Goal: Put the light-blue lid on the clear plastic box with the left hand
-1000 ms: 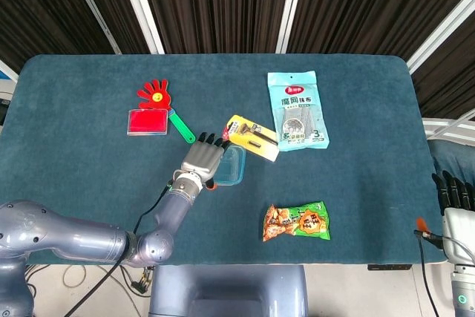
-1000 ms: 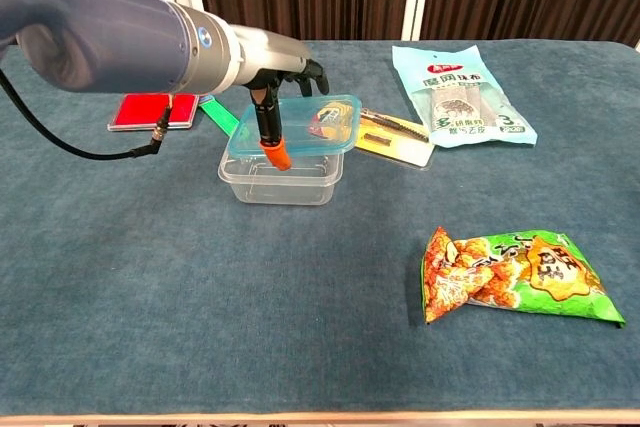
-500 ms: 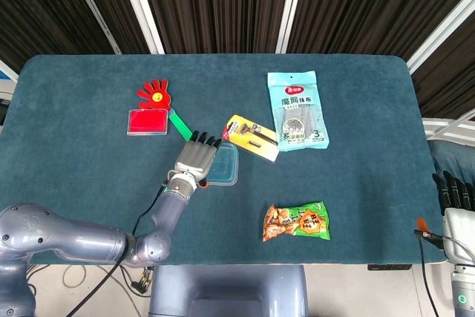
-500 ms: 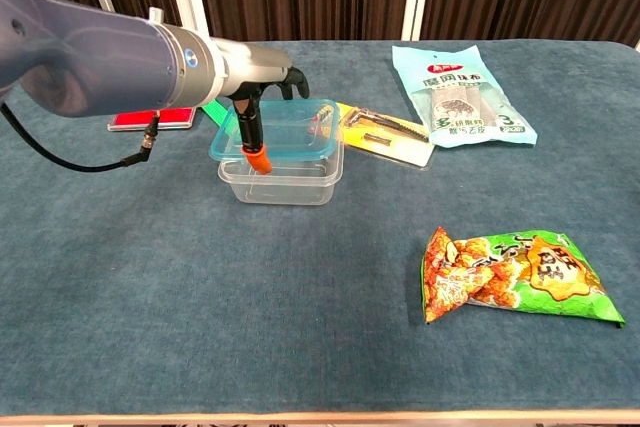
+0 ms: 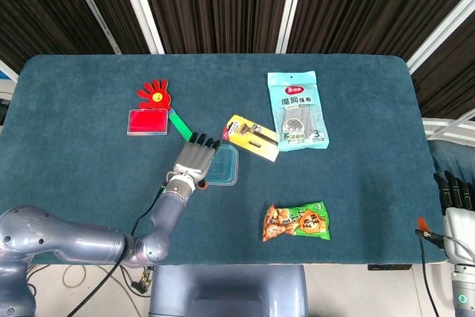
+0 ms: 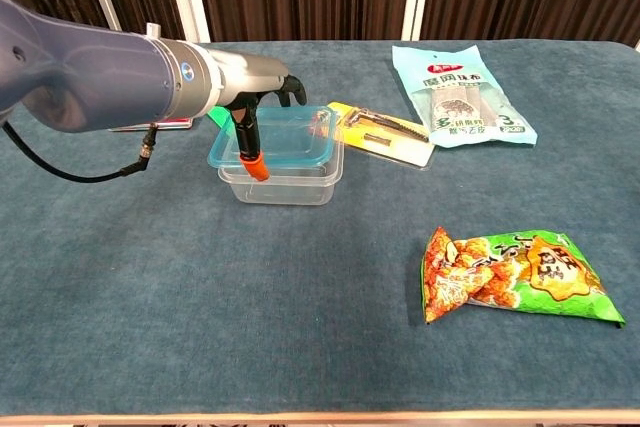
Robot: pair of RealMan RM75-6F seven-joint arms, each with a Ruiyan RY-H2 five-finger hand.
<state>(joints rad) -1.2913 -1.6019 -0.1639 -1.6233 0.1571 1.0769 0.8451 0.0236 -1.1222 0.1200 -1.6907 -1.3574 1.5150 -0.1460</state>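
Note:
The light-blue lid (image 6: 285, 136) lies over the clear plastic box (image 6: 286, 180), its left edge overhanging the box's left rim. My left hand (image 6: 256, 107) holds the lid at that left edge, with dark fingers at the back and the orange-tipped thumb (image 6: 253, 165) at the front. In the head view the left hand (image 5: 196, 159) covers the left part of the lid (image 5: 225, 166), and the box beneath is hidden. My right hand (image 5: 454, 194) hangs off the table at the far right with its fingers straight and nothing in them.
A yellow tool package (image 6: 382, 132) lies just right of the box, a teal cloth bag (image 6: 458, 95) behind it. A snack bag (image 6: 515, 275) sits at the front right. A red clapper (image 5: 155, 93), a red case (image 5: 147, 121) and a green strip (image 5: 180, 125) lie behind the left hand.
The left hand has carried the lid leftward and down from the box's right rear edge, so that it now covers the box. The right hand has not moved.

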